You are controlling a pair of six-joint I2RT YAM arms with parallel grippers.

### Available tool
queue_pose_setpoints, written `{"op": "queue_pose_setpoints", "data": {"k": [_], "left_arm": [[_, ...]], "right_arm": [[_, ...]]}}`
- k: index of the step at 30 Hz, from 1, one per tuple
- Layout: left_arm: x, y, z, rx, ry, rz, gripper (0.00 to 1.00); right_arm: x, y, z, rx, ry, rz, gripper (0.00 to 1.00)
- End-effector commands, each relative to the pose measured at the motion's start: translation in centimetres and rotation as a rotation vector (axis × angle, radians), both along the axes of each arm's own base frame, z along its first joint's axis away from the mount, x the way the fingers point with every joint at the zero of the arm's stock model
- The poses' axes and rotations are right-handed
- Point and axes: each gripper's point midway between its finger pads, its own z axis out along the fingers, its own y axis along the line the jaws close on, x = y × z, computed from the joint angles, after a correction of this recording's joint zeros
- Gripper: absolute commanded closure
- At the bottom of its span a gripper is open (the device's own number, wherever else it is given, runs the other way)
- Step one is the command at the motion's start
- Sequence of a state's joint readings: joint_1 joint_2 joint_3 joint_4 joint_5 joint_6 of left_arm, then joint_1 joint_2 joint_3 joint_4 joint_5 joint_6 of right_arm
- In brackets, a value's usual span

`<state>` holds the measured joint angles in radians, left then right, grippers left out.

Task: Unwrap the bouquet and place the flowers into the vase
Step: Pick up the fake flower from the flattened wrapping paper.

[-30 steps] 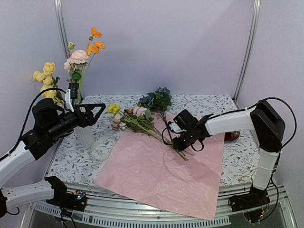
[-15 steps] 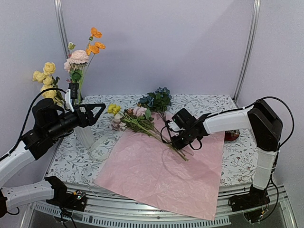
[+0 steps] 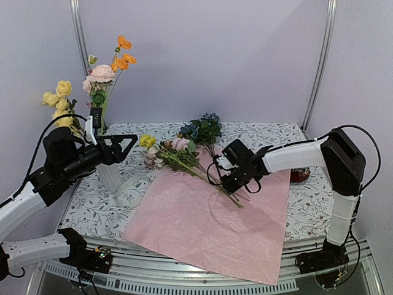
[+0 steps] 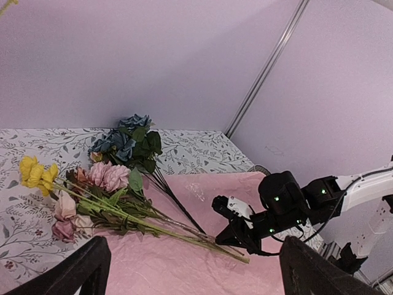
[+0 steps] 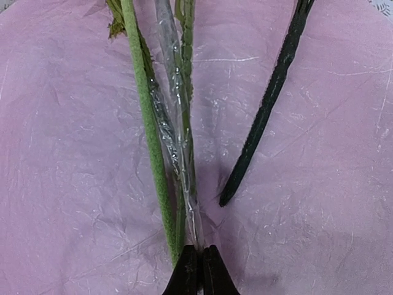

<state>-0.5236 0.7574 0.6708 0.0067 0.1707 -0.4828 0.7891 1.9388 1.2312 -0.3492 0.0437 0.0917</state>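
The paper (image 3: 202, 227) is spread flat on the table (image 3: 270, 132), and its near edge is seen hanging over the table's front. A loose bunch of flowers (image 3: 175, 153) is laid across the sheet's far left corner, with the blooms out on the patterned cloth and the stems pointed towards the middle of the sheet. The blue roses (image 3: 202, 129) are laid just behind that bunch, and their dark stems run down towards the same spot.

The right gripper (image 5: 196, 258) is lowered to the paper at the stem ends, and its jaws are pressed together. In the right wrist view its tips are met by the end of a film-wrapped stem (image 5: 175, 123). A green stem (image 5: 147, 123) lies close on one side and a dark stem (image 5: 264, 117) apart on the other. Whether the film end is pinched cannot be told.

The vase (image 3: 112, 177) is stood at the table's left edge and is partly hidden by the left gripper (image 3: 129, 149), which is held above the table with its jaws spread wide and nothing between them. A pink rose (image 3: 102, 74), orange poppies (image 3: 123, 60) and yellow blooms (image 3: 58, 98) are seen rising above the vase.
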Motion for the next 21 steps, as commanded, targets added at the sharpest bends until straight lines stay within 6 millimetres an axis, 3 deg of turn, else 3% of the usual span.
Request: {"op": "queue_pose_setpoints", "data": {"k": [1, 13, 21], "left_arm": [[-0.3, -0.5, 0.7, -0.009, -0.016, -0.019, 0.02], [-0.4, -1.9, 1.6, -0.077, 0.042, -0.064, 0.02], [-0.7, -5.2, 1.3, -0.138, 0.087, -0.110, 0.02]], "right_arm": [[0.9, 0.6, 5.3, 0.092, -0.098, 0.000, 0.97], [0.5, -0.4, 14.2, 0.292, -0.309, -0.029, 0.97], [-1.1, -1.1, 19.4, 0.479, -0.426, -0.025, 0.96]]}}
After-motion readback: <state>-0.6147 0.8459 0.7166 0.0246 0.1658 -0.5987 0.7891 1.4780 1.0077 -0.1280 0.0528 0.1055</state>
